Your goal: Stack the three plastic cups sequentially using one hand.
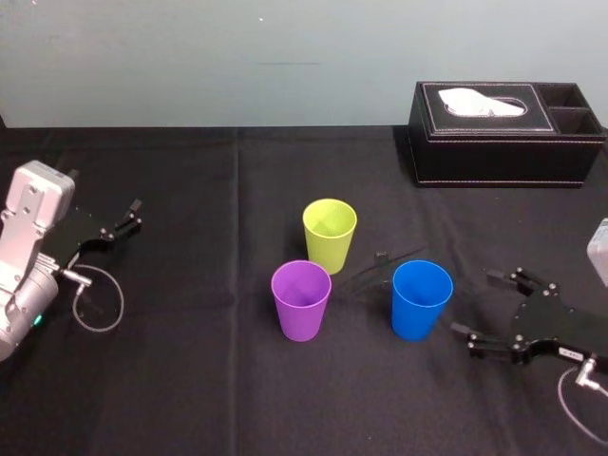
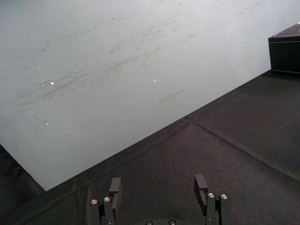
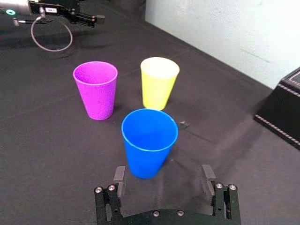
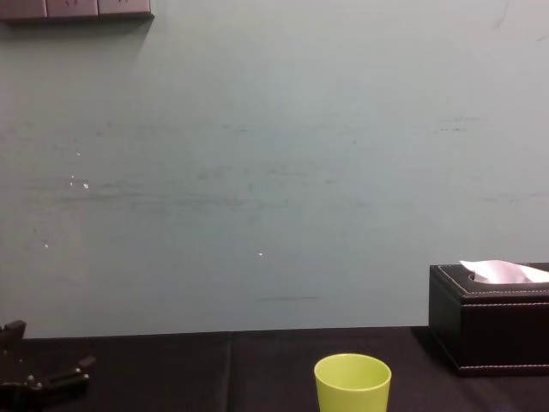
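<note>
From the head: three plastic cups upright, mouths up, on the black cloth (image 1: 190, 389). Yellow-green cup (image 1: 329, 237) farthest back, purple cup (image 1: 301, 302) in front and slightly left, blue cup (image 1: 421, 300) off to the right; none touching, none nested. Just right of the blue cup, low over the cloth: right gripper (image 1: 475, 304), spread wide, gripping nothing, aimed at the cup. Far left, well apart from the cups: left gripper (image 1: 112, 239), with a loop of cable (image 1: 97, 304) beside it. Back right: black tissue box (image 1: 503, 133), white tissue poking out.

From the right wrist, up close: right gripper (image 3: 162, 174) with fingers (image 3: 119, 176) wide apart and the blue cup (image 3: 149, 150) just ahead of the opening. Beyond it, purple cup (image 3: 96, 91) and yellow-green cup (image 3: 159, 83), all three empty inside. Farther off, left gripper (image 3: 89, 18).

From the left wrist: left gripper (image 2: 158, 183) open and empty over bare cloth, facing the pale wall (image 2: 117, 70).

From the chest, side-on: yellow-green cup (image 4: 352, 382) at the lower edge, tissue box (image 4: 489, 322) at right, left gripper (image 4: 43, 378) at lower left.
</note>
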{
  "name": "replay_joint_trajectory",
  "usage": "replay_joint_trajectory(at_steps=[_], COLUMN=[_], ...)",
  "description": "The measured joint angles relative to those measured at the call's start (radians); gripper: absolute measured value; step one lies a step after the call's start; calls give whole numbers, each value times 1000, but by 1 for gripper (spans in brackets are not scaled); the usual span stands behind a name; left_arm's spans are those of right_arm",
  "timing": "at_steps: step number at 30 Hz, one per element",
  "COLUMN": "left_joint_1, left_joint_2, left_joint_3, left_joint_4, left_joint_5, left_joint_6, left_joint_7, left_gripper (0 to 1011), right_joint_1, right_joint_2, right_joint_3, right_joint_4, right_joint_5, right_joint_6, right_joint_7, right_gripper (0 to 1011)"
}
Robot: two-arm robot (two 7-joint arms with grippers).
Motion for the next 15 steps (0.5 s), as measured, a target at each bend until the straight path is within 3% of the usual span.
replay_joint_trajectory(at_steps=[15], left_joint_1=[0], left_joint_2=[0], left_joint_3=[0], left_joint_4=[0], left_joint_5=[0], left_joint_6=[0], left_joint_7=[0], left_gripper=[1011], right_joint_1=[51], right_joint_2=[-77], right_joint_3=[-46], right_joint_4=[58], right_joint_5=[22], right_joint_6=[23], right_joint_7=[18], right_gripper=[1002])
